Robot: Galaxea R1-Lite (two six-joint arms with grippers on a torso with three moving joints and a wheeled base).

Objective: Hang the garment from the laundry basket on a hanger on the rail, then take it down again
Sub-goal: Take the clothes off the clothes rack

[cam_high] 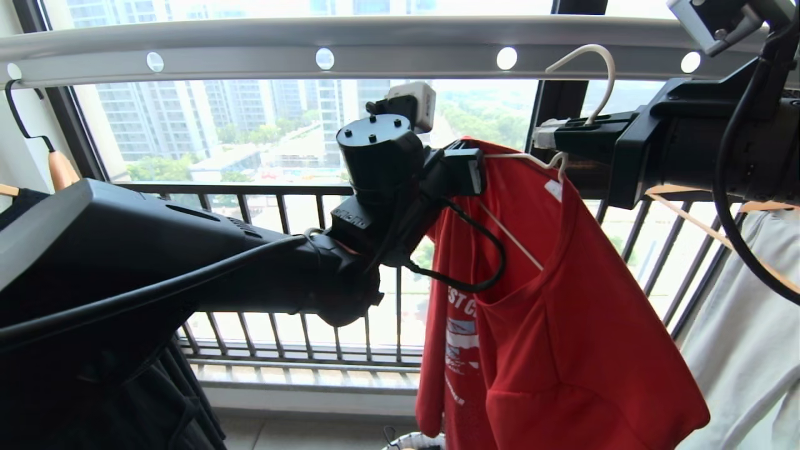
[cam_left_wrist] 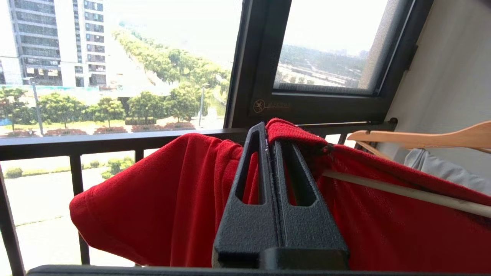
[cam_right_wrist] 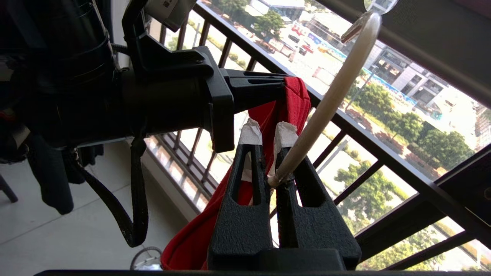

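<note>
The red garment (cam_high: 562,312) hangs on the thin white hanger (cam_high: 594,81), whose hook reaches up to the grey rail (cam_high: 400,50); I cannot tell whether it rests on it. My left gripper (cam_high: 465,165) is shut on a fold of the garment (cam_left_wrist: 161,199) at its top edge, the pinch showing at the left gripper (cam_left_wrist: 268,134) tips. My right gripper (cam_right_wrist: 268,134), with taped tips, is shut on the neck of the hanger (cam_right_wrist: 333,92), and shows in the head view as the right gripper (cam_high: 550,134) just right of the garment's collar. The laundry basket (cam_high: 419,440) peeks in below.
A black shirt (cam_high: 125,400) hangs at the left on a wooden hanger (cam_high: 59,169). A white garment (cam_high: 744,350) on another wooden hanger (cam_left_wrist: 422,138) hangs close on the right. The dark barred window railing (cam_high: 281,187) runs behind everything.
</note>
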